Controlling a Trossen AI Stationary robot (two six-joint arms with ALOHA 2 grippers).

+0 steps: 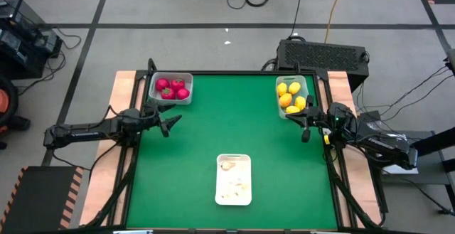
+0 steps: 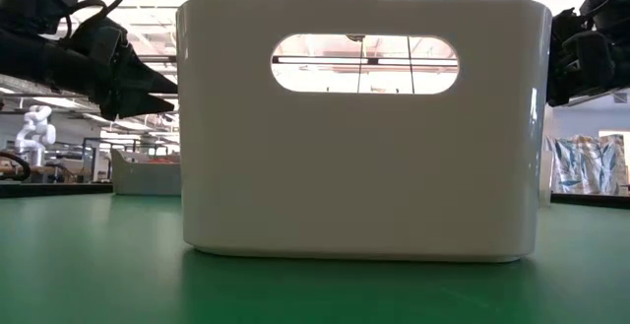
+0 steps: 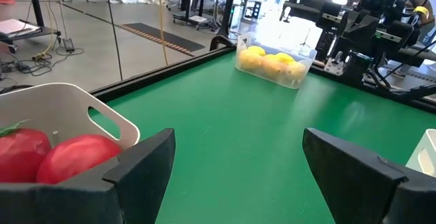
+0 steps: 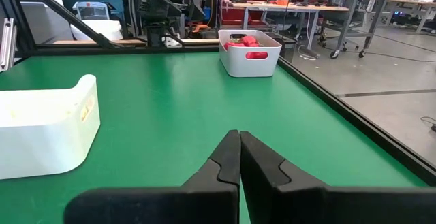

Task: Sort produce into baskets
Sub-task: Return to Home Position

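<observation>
A whitish-grey basket (image 1: 170, 88) at the table's far left holds several round red pieces (image 3: 54, 157); it also shows in the right wrist view (image 4: 248, 52). A clear, pale green-tinted basket (image 1: 292, 95) at the far right holds several yellow lemon-shaped pieces (image 3: 272, 62). My left gripper (image 1: 170, 124) is open and empty, just on the near side of the red basket, above the table. My right gripper (image 1: 306, 133) is shut and empty, just on the near side of the lemon basket; its closed fingers show in the right wrist view (image 4: 240, 157).
A white opaque tub (image 1: 234, 179) with handle cut-outs stands at the table's near centre with a few small pale pieces inside; it fills the low view (image 2: 359, 127). Bare green table (image 1: 227, 127) lies between the two arms. A black rim edges the table.
</observation>
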